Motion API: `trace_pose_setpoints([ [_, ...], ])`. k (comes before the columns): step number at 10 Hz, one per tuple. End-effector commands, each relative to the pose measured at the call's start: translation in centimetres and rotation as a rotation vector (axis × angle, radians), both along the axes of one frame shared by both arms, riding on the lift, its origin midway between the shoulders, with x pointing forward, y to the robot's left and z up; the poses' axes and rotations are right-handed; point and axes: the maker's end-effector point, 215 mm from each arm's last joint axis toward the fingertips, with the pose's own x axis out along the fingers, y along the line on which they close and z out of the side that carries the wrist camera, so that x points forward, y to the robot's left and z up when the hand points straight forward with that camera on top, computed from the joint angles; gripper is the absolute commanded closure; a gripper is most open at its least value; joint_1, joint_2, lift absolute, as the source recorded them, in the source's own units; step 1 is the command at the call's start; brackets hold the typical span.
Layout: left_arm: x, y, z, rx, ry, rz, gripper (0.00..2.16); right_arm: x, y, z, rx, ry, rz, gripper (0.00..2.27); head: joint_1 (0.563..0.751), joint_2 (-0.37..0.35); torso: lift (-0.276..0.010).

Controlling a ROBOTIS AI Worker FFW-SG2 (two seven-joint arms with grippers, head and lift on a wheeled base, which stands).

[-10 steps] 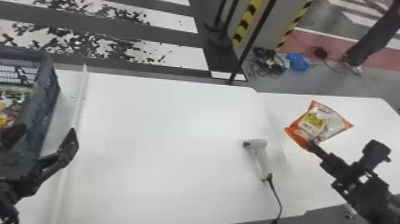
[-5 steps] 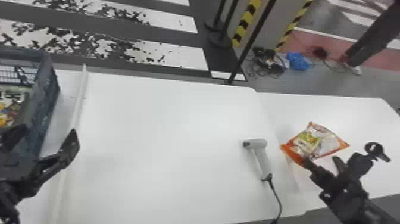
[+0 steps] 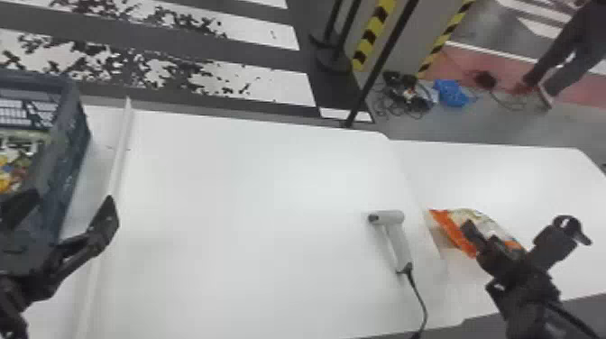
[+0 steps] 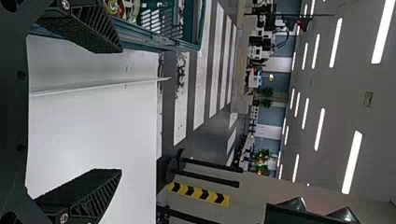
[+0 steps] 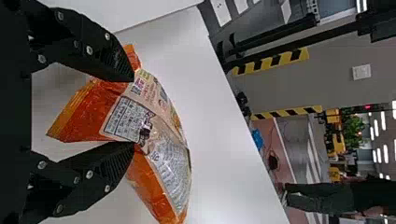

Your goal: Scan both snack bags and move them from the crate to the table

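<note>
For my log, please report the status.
Right hand holds snack bag over table. Left hand open, empty, near crate. Scanner lies apart, not blocking.

So the right tool (image 3: 481, 235) has a snack bag (image 5: 161, 135) between its two black fingers (image 5: 100, 56), one pressing in from each side. Bag's pretty crumpled: orange folds sticking back toward the base of the tool (image 5: 134, 112), a pale panel covered in small print, more orange past both fingertips. Behind it there's the white worktop (image 5: 217, 121), and beyond that a grey wall (image 5: 299, 88) with yellow-and-black striped bands (image 5: 271, 61), plus some greenery (image 5: 352, 125) farther off.
</note>
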Motion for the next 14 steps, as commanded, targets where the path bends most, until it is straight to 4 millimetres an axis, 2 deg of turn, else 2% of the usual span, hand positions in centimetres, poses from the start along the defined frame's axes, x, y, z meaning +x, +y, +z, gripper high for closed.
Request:
trace_pose_setpoints([
  [1,0.1,0.0,0.3,-0.002,-0.005,0.000,0.08,0.7,1.6,4.9,-0.101,-0.116,0.031,0.06,0.695,-0.350,-0.088],
  [2,0.1,0.0,0.6,-0.001,-0.009,0.004,0.08,1.3,3.8,7.2,-0.140,-0.163,0.069,0.06,0.695,-0.350,-0.088],
  [3,0.2,0.0,1.0,-0.007,-0.016,0.005,0.08,2.2,7.5,9.0,-0.159,-0.197,0.136,0.06,0.695,-0.350,-0.088],
  [4,0.2,-0.3,1.2,-0.010,-0.017,0.002,0.08,3.0,11.5,9.8,-0.162,-0.220,0.204,0.06,0.695,-0.350,-0.088],
  [6,0.1,-0.6,1.0,-0.013,-0.013,-0.001,0.08,4.4,21.1,12.0,-0.189,-0.333,0.361,0.07,0.695,-0.350,-0.088],
  [7,0.2,-0.5,1.1,-0.014,-0.014,0.007,0.08,4.9,25.2,12.2,-0.226,-0.360,0.429,0.07,0.695,-0.350,-0.088],
  [8,0.2,-0.4,1.1,-0.014,-0.013,0.014,0.08,4.7,28.0,12.1,-0.215,-0.403,0.454,0.07,0.695,-0.350,-0.088],
  [9,0.2,-0.3,1.2,-0.015,-0.014,0.020,0.09,4.2,30.9,12.2,-0.228,-0.438,0.492,0.06,0.695,-0.310,-0.088],
  [11,0.1,-0.7,1.0,-0.016,-0.008,0.009,0.09,2.9,34.1,11.3,-0.206,-0.475,0.510,0.07,0.695,-0.236,-0.088],
  [13,0.1,-0.9,1.1,-0.016,-0.005,0.001,0.09,1.8,38.0,11.0,-0.222,-0.499,0.578,0.07,0.695,-0.207,-0.088],
  [14,0.0,-0.9,1.0,-0.010,0.001,-0.001,0.09,1.8,39.2,10.6,-0.212,-0.496,0.591,0.07,0.695,-0.183,-0.088],
])
